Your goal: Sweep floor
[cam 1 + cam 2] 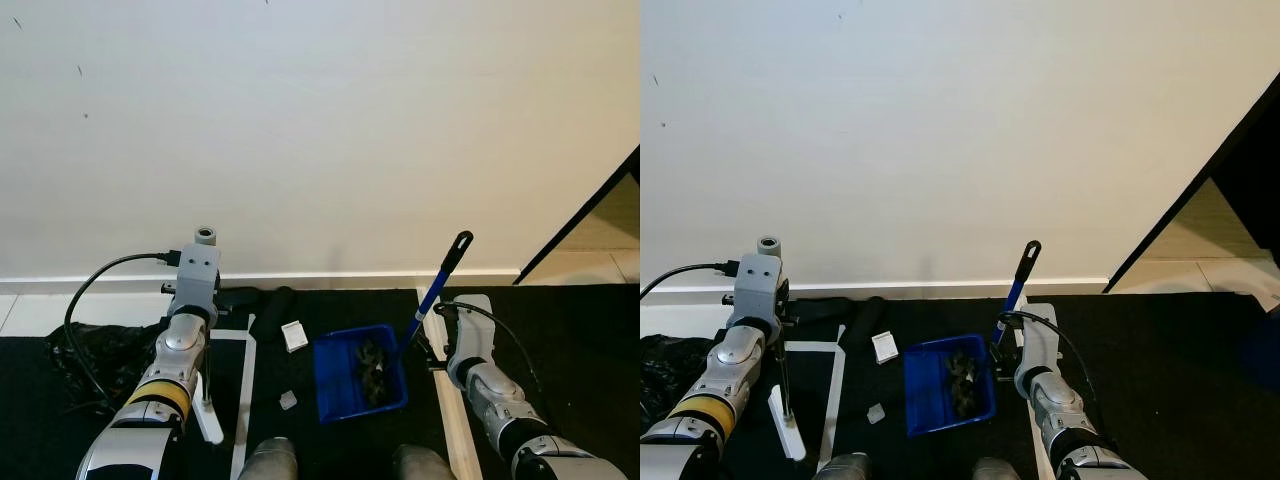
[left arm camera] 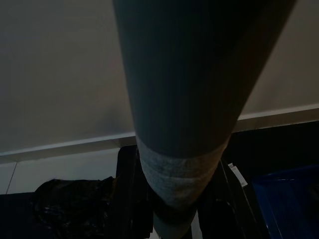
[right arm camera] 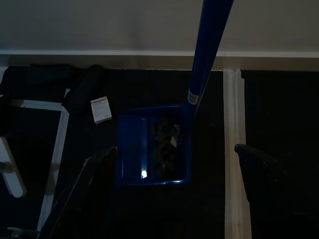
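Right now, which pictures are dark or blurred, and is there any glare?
Both eye views are bright and sharp; the left wrist view is dim, with a blurred pole close to the lens; the right wrist view is dark, yet the dustpan reads clearly, with a small glint inside it.

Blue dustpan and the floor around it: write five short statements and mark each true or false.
1. The blue dustpan holds dark debris. True.
2. The dustpan's handle is red. False: it is blue with a black tip.
3. A small white card lies on the dark floor beside the dustpan. True.
4. The black bag sits on the robot's right. False: it lies on its left.
5. The dustpan hangs on the wall. False: it rests on the floor.
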Robot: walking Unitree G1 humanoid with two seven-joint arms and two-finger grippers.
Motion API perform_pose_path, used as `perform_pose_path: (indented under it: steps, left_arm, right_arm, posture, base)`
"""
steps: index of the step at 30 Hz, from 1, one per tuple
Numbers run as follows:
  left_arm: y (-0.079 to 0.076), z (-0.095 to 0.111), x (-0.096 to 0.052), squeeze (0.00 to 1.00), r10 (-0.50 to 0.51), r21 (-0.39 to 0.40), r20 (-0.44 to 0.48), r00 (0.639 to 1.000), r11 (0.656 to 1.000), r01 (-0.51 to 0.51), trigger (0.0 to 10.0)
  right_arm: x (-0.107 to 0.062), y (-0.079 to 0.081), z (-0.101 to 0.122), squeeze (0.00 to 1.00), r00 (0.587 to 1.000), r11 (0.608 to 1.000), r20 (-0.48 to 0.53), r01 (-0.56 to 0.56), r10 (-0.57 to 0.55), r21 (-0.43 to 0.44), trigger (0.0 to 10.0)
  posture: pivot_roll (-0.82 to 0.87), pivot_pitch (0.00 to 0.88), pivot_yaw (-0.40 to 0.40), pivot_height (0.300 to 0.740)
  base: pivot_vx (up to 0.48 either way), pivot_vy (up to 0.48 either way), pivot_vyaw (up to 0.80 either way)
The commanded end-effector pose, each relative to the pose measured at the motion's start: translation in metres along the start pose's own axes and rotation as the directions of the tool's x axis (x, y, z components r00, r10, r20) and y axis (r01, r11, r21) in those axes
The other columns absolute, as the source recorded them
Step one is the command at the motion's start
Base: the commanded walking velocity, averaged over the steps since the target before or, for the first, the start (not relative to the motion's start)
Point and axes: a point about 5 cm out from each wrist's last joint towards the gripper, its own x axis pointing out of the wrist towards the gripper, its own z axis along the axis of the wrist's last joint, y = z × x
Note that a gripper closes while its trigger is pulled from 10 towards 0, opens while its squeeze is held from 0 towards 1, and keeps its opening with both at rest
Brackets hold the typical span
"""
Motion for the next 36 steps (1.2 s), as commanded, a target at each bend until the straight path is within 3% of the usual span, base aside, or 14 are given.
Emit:
perform_pose_path:
  steps: [1,13,14,15,16,17,26,30,32,33,34,36]
  left_arm:
    - [0.002,-0.001,0.000,0.00,0.002,0.029,-0.002,1.000,1.000,-0.002,10.0]
    - [0.002,-0.001,0.000,0.00,0.002,0.029,-0.002,1.000,1.000,-0.002,10.0]
    - [0.006,-0.001,0.000,0.00,0.012,0.030,-0.002,1.000,0.999,-0.012,10.0]
    - [-0.006,-0.050,-0.021,0.00,-0.044,0.047,-0.227,0.973,0.997,0.056,10.0]
    - [-0.014,-0.084,-0.041,0.00,-0.083,0.047,-0.389,0.917,0.993,0.110,10.0]
    - [-0.023,-0.117,-0.067,0.00,-0.120,0.042,-0.542,0.832,0.985,0.170,10.0]
    - [-0.025,-0.118,-0.068,0.00,-0.130,0.052,-0.548,0.826,0.981,0.188,10.0]
    - [-0.025,-0.120,-0.069,0.00,-0.132,0.095,-0.576,0.807,0.969,0.227,10.0]
    - [-0.023,-0.127,-0.075,0.00,-0.133,0.097,-0.625,0.770,0.964,0.246,10.0]
    - [-0.024,-0.133,-0.081,0.00,-0.145,0.094,-0.667,0.731,0.957,0.275,10.0]
    - [-0.027,-0.145,-0.094,0.00,-0.164,0.067,-0.741,0.651,0.946,0.316,10.0]
    - [-0.028,-0.153,-0.103,0.00,-0.175,0.040,-0.784,0.595,0.943,0.330,10.0]
  right_arm:
    - [-0.001,0.001,-0.004,1.00,1.000,1.000,-0.011,-0.001,0.001,-0.003,10.0]
    - [-0.001,0.001,-0.004,1.00,1.000,1.000,-0.011,-0.001,0.001,-0.003,10.0]
    - [-0.002,-0.002,-0.004,1.00,1.000,1.000,-0.010,0.005,-0.005,0.005,10.0]
    - [-0.010,0.002,-0.033,0.00,0.992,1.000,-0.122,0.013,-0.015,-0.018,10.0]
    - [-0.017,0.005,-0.054,0.00,0.979,0.999,-0.205,0.014,-0.021,-0.039,10.0]
    - [-0.027,0.008,-0.076,0.00,0.957,0.998,-0.290,0.011,-0.029,-0.065,10.0]
    - [-0.028,0.007,-0.079,0.00,0.954,0.997,-0.298,0.011,-0.032,-0.071,10.0]
    - [-0.028,0.007,-0.079,0.00,0.954,0.997,-0.299,0.013,-0.036,-0.078,10.0]
    - [-0.028,0.006,-0.079,0.00,0.953,0.997,-0.300,0.015,-0.039,-0.082,10.0]
    - [-0.028,0.006,-0.079,0.00,0.953,0.996,-0.302,0.015,-0.039,-0.083,10.0]
    - [-0.028,0.006,-0.079,0.00,0.952,0.996,-0.304,0.015,-0.040,-0.085,10.0]
    - [-0.028,0.006,-0.079,0.00,0.951,0.996,-0.305,0.015,-0.041,-0.085,10.0]
  posture:
    - [0.09,0.000,-0.050,0.740]
    - [0.09,0.000,-0.050,0.740]
    - [0.09,0.000,0.000,0.740]
    - [0.12,0.000,0.000,0.740]
    - [0.12,0.000,0.000,0.740]
    - [0.12,0.000,0.000,0.740]
    - [0.12,0.000,0.000,0.740]
    - [0.12,0.000,0.000,0.740]
    - [0.12,0.000,0.000,0.740]
    - [0.12,0.000,0.000,0.740]
    - [0.12,0.000,0.000,0.740]
    - [0.12,0.000,0.000,0.740]
  base:
    - [0.000,0.000,0.00]
    - [0.000,0.000,0.00]
    - [0.000,0.000,0.00]
    - [0.000,0.000,0.00]
    - [0.000,0.000,0.00]
    - [0.000,0.000,0.00]
    - [0.000,0.000,0.00]
    - [0.000,0.000,0.00]
    - [0.000,0.000,0.00]
    - [0.000,0.000,0.00]
    - [0.000,0.000,0.00]
    - [0.000,0.000,0.00]
